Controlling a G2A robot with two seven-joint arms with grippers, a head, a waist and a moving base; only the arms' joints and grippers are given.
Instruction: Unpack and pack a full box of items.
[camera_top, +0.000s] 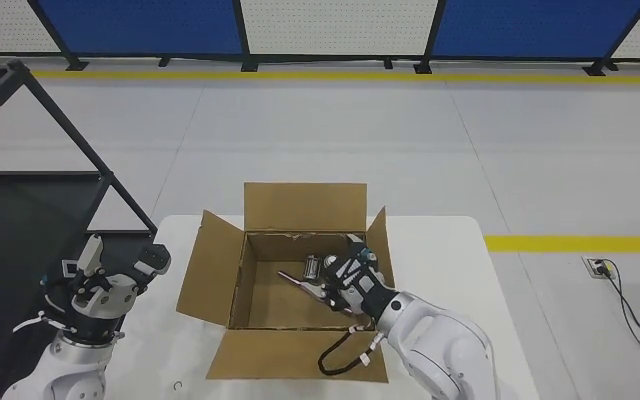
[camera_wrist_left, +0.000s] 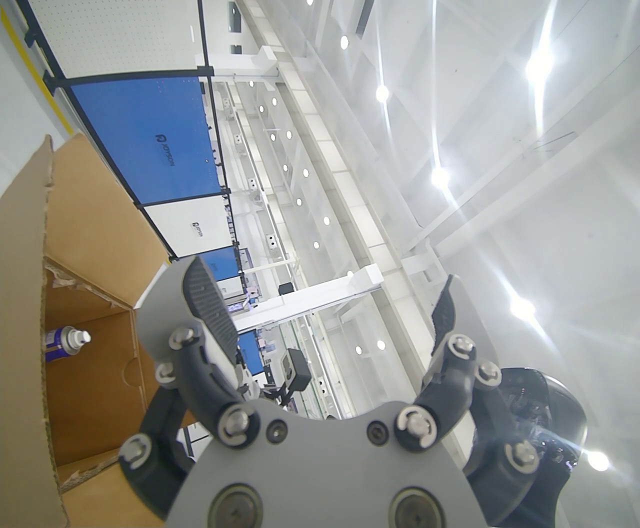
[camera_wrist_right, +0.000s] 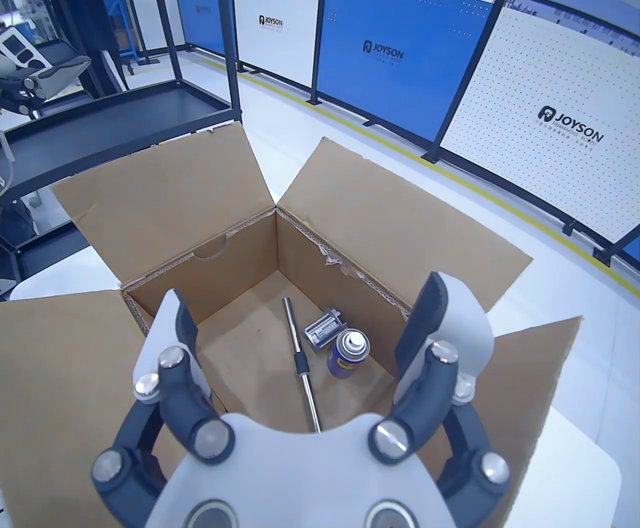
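R gripper over the box, jaws wide apart; L gripper jaws apart too. Spray can stands in a box corner by the rod, imo drop straight down, centred.

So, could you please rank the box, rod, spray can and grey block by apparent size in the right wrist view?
1. box
2. rod
3. spray can and grey block: too alike to rank.

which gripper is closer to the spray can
Right. The right gripper is over the box, above the can; the left gripper is outside it, past a flap.
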